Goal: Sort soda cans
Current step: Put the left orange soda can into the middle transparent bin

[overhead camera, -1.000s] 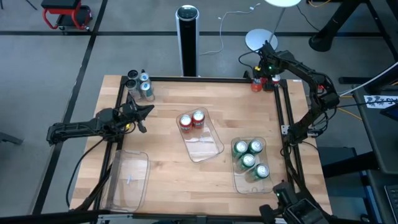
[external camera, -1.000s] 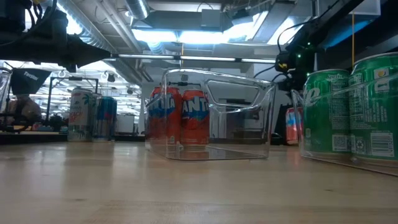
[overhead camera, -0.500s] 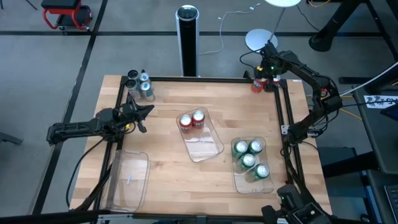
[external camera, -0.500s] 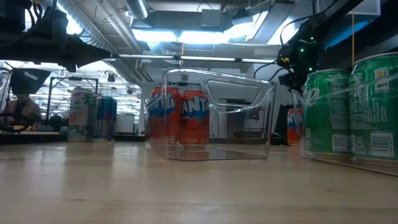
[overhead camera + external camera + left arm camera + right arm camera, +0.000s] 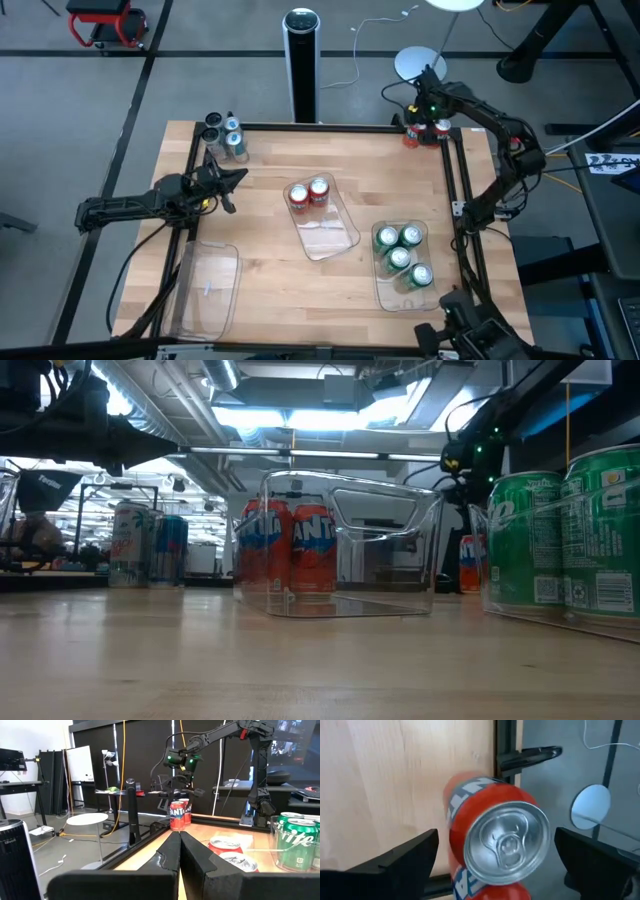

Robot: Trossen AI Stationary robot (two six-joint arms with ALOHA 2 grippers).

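R gripper hangs over the two red Fanta cans at the table's far right corner, fingers spread wide either side of one can top, not gripping. L gripper waits mid-left w/ fingers pressed together, holding nothing

Grey floor crossed by dark lines surrounds the wooden tabletop; a tall black-and-silver cylinder stands beyond its far edge, near a round white base and a red stool. Low view: bright ceiling lights, pipes. Left wrist view: black wall panels, whiteboard.
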